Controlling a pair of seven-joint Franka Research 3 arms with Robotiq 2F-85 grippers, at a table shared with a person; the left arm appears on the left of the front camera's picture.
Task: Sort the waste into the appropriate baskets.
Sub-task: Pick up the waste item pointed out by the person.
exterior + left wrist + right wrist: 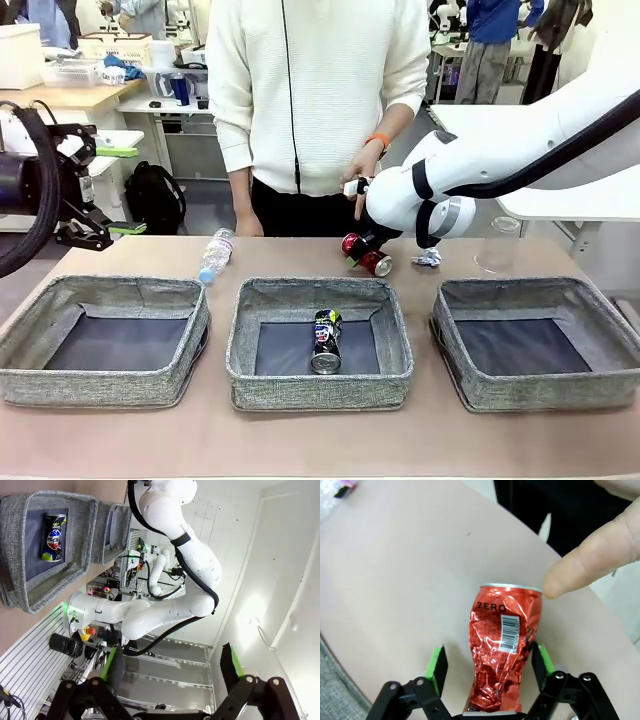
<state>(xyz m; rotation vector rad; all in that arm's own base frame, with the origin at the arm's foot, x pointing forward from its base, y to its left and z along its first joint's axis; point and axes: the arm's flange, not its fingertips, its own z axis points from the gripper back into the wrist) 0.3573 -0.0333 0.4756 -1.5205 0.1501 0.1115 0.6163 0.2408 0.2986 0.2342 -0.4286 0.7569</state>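
Left tool point(170, 655) raised sideways at the counter's point(300, 440) left end, fingers spread, empty | dark can point(326, 340) lies in middle basket point(318, 385) | right arm reaches low, right tool point(490, 652) spread astride crumpled red can point(505, 645) on counter, person's finger point(590, 560) near its rim.

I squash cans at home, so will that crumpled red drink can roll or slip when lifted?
The crumpled red drink can probably won't roll far: its sides are dented. Likely light and squashy, so it may crush further.
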